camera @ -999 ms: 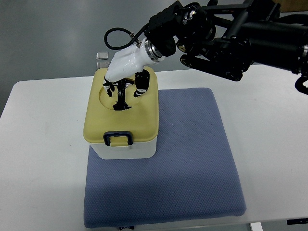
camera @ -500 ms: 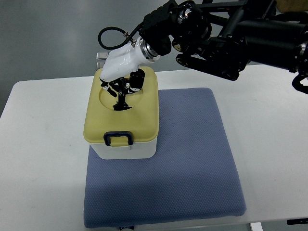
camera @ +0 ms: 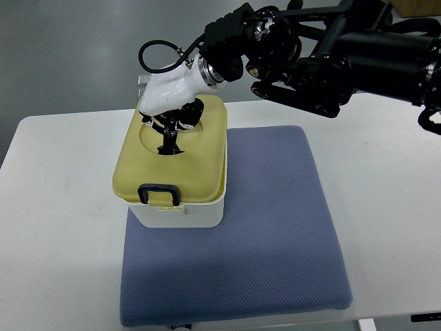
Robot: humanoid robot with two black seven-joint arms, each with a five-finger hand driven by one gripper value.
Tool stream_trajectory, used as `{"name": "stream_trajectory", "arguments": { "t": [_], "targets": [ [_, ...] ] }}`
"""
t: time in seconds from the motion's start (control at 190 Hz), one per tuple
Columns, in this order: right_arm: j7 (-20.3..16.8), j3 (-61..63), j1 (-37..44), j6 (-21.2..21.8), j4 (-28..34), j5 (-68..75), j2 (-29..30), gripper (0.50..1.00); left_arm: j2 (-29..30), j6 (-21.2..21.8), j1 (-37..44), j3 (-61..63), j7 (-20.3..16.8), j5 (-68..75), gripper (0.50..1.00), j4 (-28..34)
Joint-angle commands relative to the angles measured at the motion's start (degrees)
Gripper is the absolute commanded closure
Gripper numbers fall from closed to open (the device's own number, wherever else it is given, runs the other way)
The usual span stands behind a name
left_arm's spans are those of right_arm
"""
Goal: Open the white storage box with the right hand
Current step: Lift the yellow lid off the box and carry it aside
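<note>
A white storage box (camera: 180, 215) with a pale yellow lid (camera: 196, 165) stands at the left end of a blue mat (camera: 269, 234). A dark blue latch (camera: 159, 194) sits at the lid's near edge. My right hand (camera: 169, 127), white with black fingers, comes from the right and is curled on the black handle in the round recess (camera: 169, 141) on top of the lid. The lid is shifted left, so its near-left side overhangs the box. The left arm does not show.
The box and mat lie on a white table (camera: 62, 207). A small clear object (camera: 142, 83) shows behind the box at the table's far edge. My black right arm (camera: 344, 48) spans the upper right above the table.
My right hand has pulled left with the lid's handle. The lid has shifted left on the box; the latch now sits further left.
</note>
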Motion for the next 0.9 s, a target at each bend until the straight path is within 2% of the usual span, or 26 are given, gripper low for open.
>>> {"name": "stream_trajectory", "arguments": {
  "t": [0.0, 0.163, 0.352, 0.726, 0.894],
  "targets": [
    [0.07, 0.42, 0.31, -1.46, -0.18, 0.45, -0.09, 1.0, 0.0, 0.04, 0.0, -0.05, 0.0, 0.0, 0.5, 0.0],
    [-0.02, 1.73, 0.49, -3.13, -0.36, 0.89, -0.53, 1.0, 0.0, 0.04, 0.0, 0.03, 0.0, 0.09, 0.5, 0.0],
    [-0.19, 6.04, 0.22, -2.87, -2.91, 1.6, -1.41, 1.0, 0.0, -0.04, 0.0, 0.03, 0.0, 0.0, 0.5, 0.0],
    [-0.81, 7.27, -0.48, -1.73, -6.25, 9.24, -8.97, 1.0, 0.0, 0.04, 0.0, 0.03, 0.0, 0.0, 0.5, 0.0],
    [-1.07, 7.54, -4.08, 0.12, -8.8, 9.24, -12.66, 1.0, 0.0, 0.04, 0.0, 0.03, 0.0, 0.0, 0.5, 0.0]
  ]
}}
